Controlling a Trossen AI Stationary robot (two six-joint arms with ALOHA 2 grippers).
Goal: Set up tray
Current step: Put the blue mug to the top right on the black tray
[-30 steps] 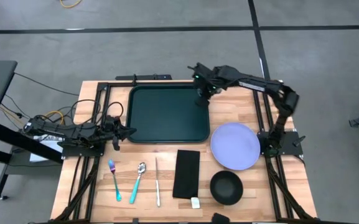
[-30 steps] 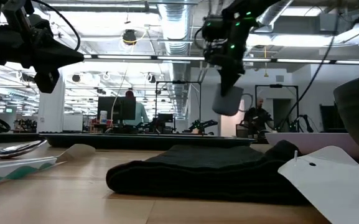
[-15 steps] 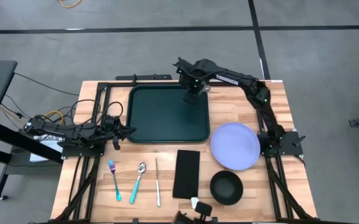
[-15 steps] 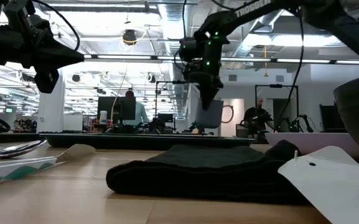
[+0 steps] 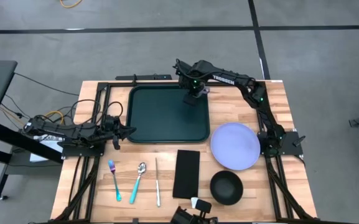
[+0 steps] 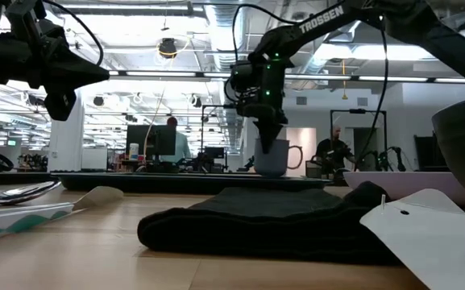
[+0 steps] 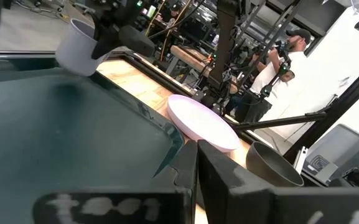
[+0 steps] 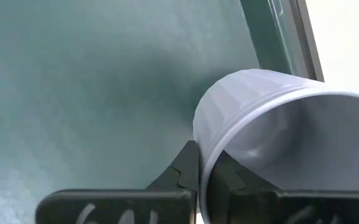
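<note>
tray (image 5: pixel 160 115) | dark green, rectangular, raised rim | flat, table's far middle

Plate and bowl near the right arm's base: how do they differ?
The plate is pale lavender, wide and shallow; the bowl is black, smaller across and deeper. The plate lies beside the tray; the bowl sits nearer the table's front edge, beside the black napkin. Both are round, empty and off the tray.
</note>
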